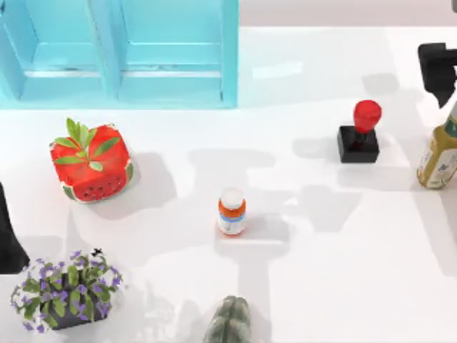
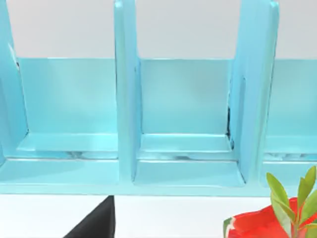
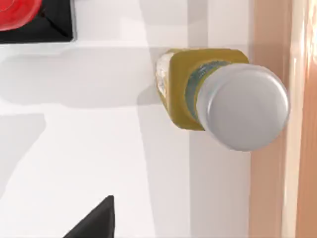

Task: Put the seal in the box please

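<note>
While the black-based, red-knobbed seal [image 1: 359,133] stands upright on the white table [image 1: 321,286] at its right side, the compartmented turquoise box [image 1: 118,53] sits well apart at the back left. Right arm [image 1: 437,68] hangs at the right edge; its finger opening cannot be determined. Yellow bottle [image 1: 440,151] stands near the seal.

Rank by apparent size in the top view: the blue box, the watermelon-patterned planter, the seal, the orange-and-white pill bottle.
1. Light blue open-fronted box
2. Red watermelon-patterned planter with green leaves
3. Seal with black square base and red knob
4. Orange-and-white pill bottle
</note>
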Robot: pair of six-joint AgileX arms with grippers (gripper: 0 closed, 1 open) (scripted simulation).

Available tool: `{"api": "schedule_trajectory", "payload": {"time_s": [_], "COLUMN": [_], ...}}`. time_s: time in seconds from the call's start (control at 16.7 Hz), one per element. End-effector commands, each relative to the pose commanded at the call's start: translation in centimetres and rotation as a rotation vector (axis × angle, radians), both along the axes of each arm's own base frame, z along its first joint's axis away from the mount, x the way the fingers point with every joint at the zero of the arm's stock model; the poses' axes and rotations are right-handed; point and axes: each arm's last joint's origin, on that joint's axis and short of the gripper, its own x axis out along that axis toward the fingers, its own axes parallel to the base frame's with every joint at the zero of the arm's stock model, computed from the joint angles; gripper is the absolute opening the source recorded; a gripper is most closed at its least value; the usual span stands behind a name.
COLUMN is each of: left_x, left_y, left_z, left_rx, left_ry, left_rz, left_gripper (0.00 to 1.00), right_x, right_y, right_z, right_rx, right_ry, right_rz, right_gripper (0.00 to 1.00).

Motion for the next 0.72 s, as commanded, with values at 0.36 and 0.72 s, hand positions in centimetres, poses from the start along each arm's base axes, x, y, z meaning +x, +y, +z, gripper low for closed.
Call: {"api": "schedule_trajectory", "payload": {"time_s": [0.36, 0.72], "left_x": [0.0, 0.0], "left_y": [0.0, 0.0], "left_z": [0.0, 0.0], "left_rx": [0.0, 0.0], "left_ry": [0.0, 0.0], "left_rz": [0.0, 0.0], "left_gripper": [1.0, 1.0], "right_x": [6.4, 8.3], "right_y": [5.7, 7.8], "right_z": [-1.3, -4.3], "right_rx": [0.067, 0.108], "right_ry": [0.024, 0.081], "right_rz": [0.035, 0.023], "right_gripper": [1.0, 1.0]}}
